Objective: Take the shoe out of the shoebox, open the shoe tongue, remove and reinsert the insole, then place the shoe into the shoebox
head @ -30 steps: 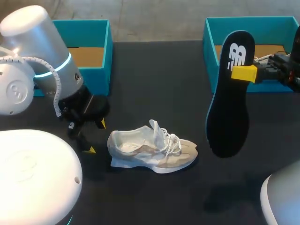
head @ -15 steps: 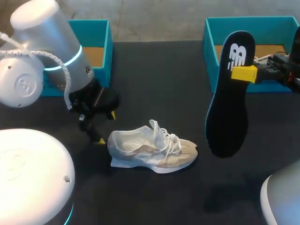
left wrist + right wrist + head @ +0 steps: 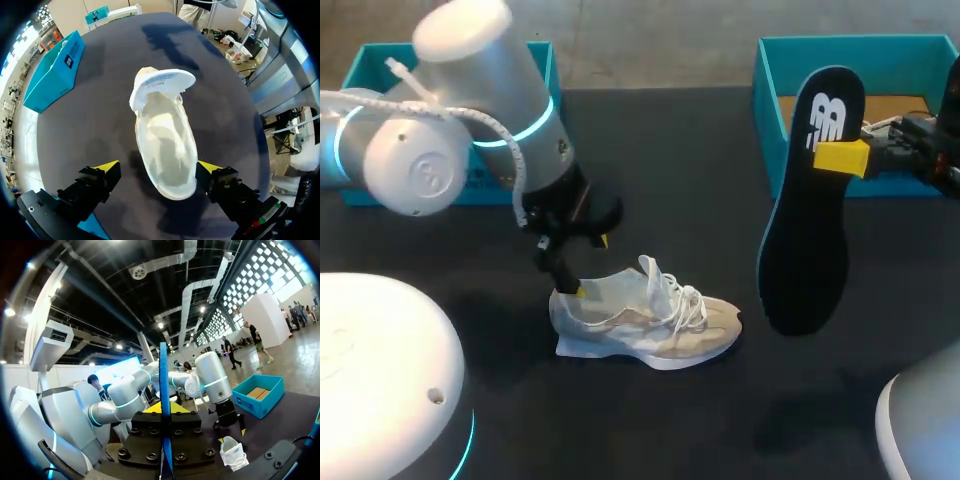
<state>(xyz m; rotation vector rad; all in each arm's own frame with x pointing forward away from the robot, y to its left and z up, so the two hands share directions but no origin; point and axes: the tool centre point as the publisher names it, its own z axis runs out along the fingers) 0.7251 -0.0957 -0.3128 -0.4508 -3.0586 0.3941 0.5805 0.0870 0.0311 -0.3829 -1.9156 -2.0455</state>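
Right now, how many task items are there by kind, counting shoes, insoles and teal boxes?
shoes: 2
insole: 1
teal boxes: 2 (teal box at left, teal box at right)
Total: 5

The heel of the beige-and-white lace-up sneaker (image 3: pixel 645 322) is flanked by the spread fingers of the left tool (image 3: pixel 158 166). Bare black bench (image 3: pixel 720 190) is left free behind it; the right side is blocked by the hanging black foam insole (image 3: pixel 810 230).

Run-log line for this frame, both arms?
left gripper: open, over shoe heel | right gripper: shut on insole, held aloft | shoe: on table
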